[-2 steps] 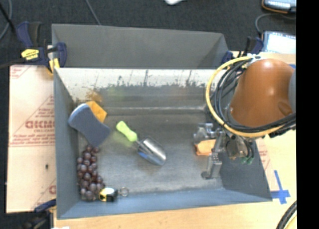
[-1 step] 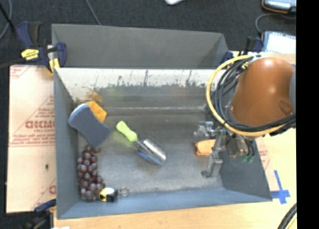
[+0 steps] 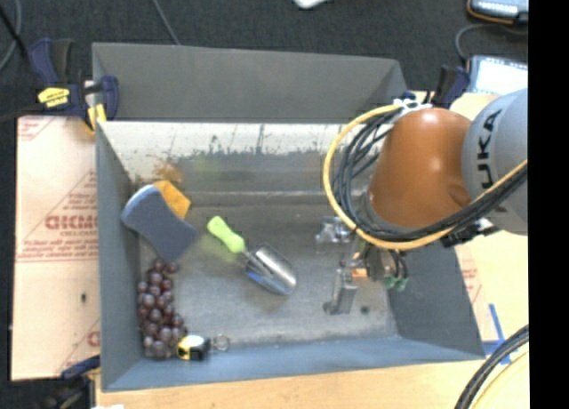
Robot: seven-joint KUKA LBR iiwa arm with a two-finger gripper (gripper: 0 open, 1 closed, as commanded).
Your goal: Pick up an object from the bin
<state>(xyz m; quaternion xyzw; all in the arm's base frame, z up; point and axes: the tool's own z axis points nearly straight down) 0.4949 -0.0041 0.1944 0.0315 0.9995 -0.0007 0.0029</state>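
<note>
Hanging low over bare bin floor, the pincer has nothing beneath it; open or closed, I cannot tell. Closing here would likely catch nothing, and pressing lower could jam it on metal. The nearest thing, a scoop, lies near, away from the arm, long axis slanting: steel bowl toward the pincer, green handle pointing away, toward the far wall.

Metal scoop, green handle, flat mid-floor of bin, handle pointing upper-left.

In the bin, a scoop is set centrally; a sponge is found leftward, grapes before it, the gripper rightward.
</note>
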